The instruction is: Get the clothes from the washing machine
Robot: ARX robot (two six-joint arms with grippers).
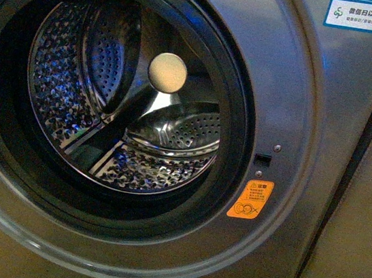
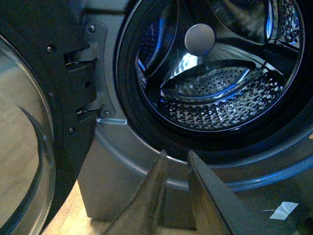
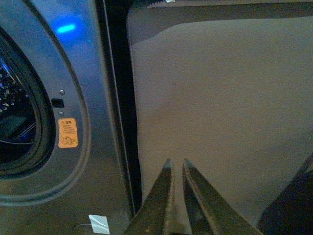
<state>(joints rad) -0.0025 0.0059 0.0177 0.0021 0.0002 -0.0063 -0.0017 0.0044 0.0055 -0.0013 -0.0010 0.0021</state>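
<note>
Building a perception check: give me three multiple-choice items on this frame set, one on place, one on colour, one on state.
1. Where is the orange sticker on the washing machine?
A. Inside the drum
B. On the front panel beside the porthole, below the latch slot
C. On the door glass

2. What colour is the round cap at the back of the drum?
A. Pale cream
B. Red
C. Green

3. How is the door?
A. Shut
B. Missing
C. Swung open

Answers: B, it sits on the grey panel; A, a pale disc; C, the left wrist view shows it hinged aside, drum exposed.

We're seeing a plain beige wall (image 3: 220,112) over at 3 o'clock, pale wood-tone floor (image 2: 73,215) around 7, dim warm lighting.
</note>
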